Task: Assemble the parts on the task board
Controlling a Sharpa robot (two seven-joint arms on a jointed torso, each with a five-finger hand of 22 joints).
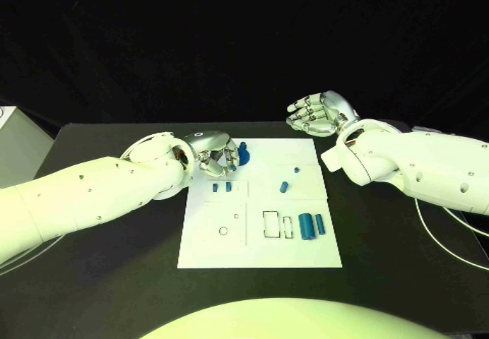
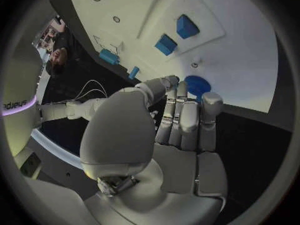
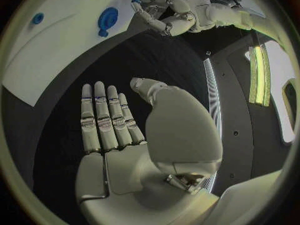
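The white task board lies in the middle of the table. My left hand hovers at its far left corner, fingers curled near a round blue part and holding a small blue piece. Two short blue pegs stand in the board just in front of that hand. Another blue piece lies mid-board, and two blue cylinders lie side by side at the near right. My right hand is raised beyond the board's far right corner, empty, its fingers straight.
A white box stands at the table's left edge. A pale cable trails over the table under my right arm. The board has a rectangular outlined slot and a small round hole.
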